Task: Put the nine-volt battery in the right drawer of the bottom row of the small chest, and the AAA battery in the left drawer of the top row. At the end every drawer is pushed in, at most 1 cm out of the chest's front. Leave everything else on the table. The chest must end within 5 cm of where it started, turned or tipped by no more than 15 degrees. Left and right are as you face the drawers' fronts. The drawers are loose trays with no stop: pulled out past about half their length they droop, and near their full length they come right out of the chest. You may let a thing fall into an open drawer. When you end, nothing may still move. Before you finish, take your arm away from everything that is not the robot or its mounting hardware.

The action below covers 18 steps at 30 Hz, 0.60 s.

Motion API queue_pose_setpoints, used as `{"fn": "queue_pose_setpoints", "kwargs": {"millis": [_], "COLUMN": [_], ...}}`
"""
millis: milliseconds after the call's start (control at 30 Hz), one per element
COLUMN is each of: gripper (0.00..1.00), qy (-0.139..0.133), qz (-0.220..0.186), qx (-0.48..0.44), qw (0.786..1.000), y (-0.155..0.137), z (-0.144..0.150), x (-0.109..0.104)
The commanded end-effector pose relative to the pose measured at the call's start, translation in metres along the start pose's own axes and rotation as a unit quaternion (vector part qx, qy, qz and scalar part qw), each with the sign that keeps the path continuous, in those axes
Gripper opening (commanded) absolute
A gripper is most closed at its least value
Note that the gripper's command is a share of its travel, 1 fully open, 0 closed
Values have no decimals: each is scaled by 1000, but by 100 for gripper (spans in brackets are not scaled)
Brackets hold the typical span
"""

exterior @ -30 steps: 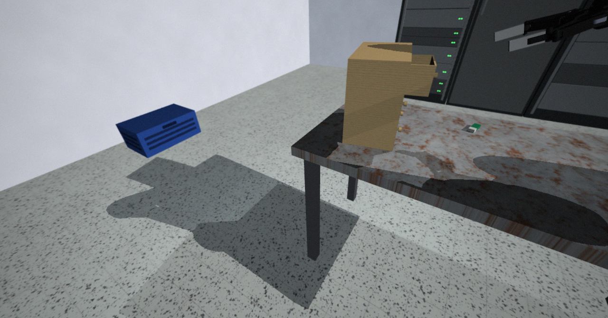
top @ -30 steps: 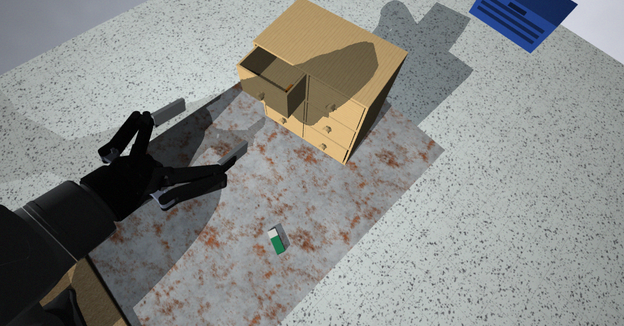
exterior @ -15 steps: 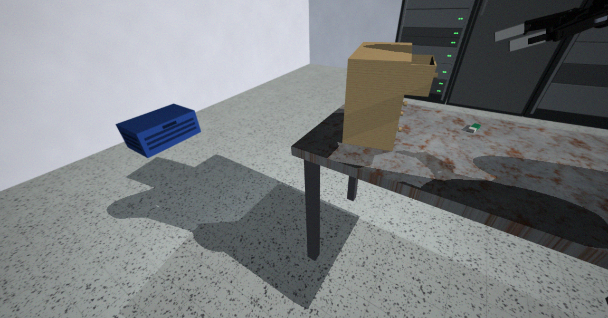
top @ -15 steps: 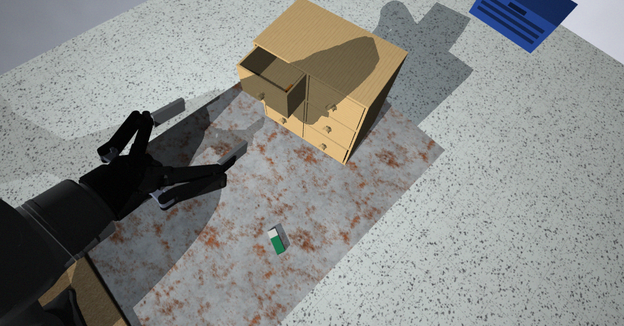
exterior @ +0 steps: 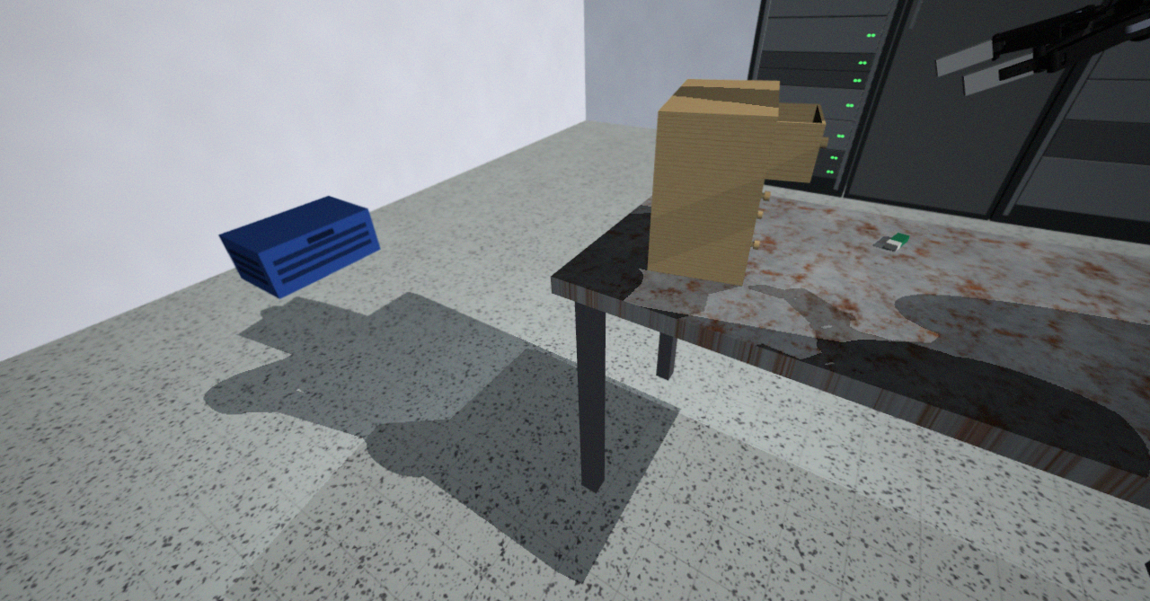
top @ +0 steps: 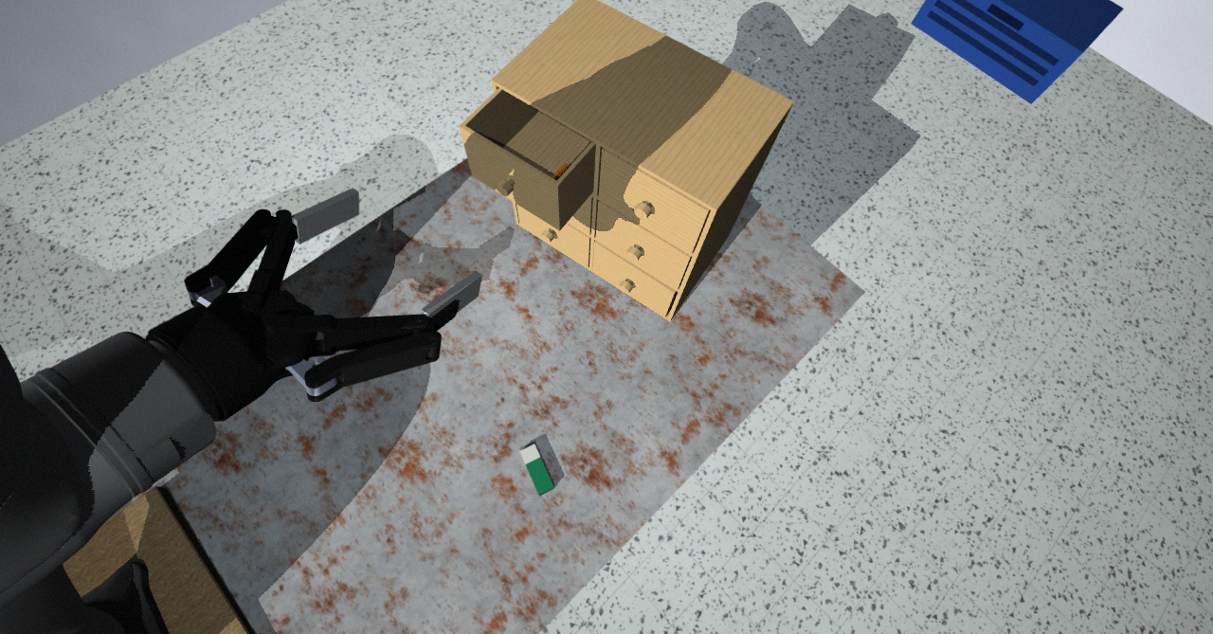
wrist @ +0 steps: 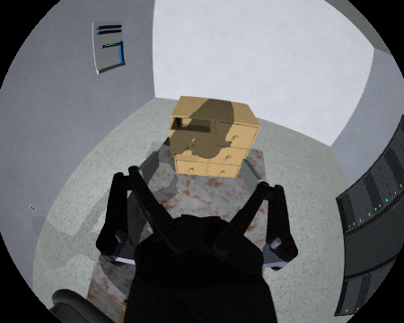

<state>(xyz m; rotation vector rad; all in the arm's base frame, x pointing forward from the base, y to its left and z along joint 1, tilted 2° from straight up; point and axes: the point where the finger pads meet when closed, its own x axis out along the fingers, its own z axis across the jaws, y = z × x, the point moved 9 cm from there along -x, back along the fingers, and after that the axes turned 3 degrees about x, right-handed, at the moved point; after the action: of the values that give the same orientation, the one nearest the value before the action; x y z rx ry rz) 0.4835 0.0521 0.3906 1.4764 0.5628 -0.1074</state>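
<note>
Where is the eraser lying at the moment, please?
In the top view, the eraser lies flat on the rusty table, well in front of the small chest and right of the open claw, touching neither.
</note>
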Motion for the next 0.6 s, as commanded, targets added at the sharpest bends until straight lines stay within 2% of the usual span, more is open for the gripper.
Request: {"fn": "queue_pose_setpoints", "kwargs": {"millis": [0, 67, 267, 567], "gripper": [100, 100, 100, 100], "qy": [1, 1, -2, -6], "qz": [-24, -24, -59, -136], "qx": [1, 1, 1, 1], "qw": [1000, 1000, 998, 991], "y": [5, 5, 14, 32], "z": [-1, -1, -1, -2], "x": [0, 0, -1, 0]}}
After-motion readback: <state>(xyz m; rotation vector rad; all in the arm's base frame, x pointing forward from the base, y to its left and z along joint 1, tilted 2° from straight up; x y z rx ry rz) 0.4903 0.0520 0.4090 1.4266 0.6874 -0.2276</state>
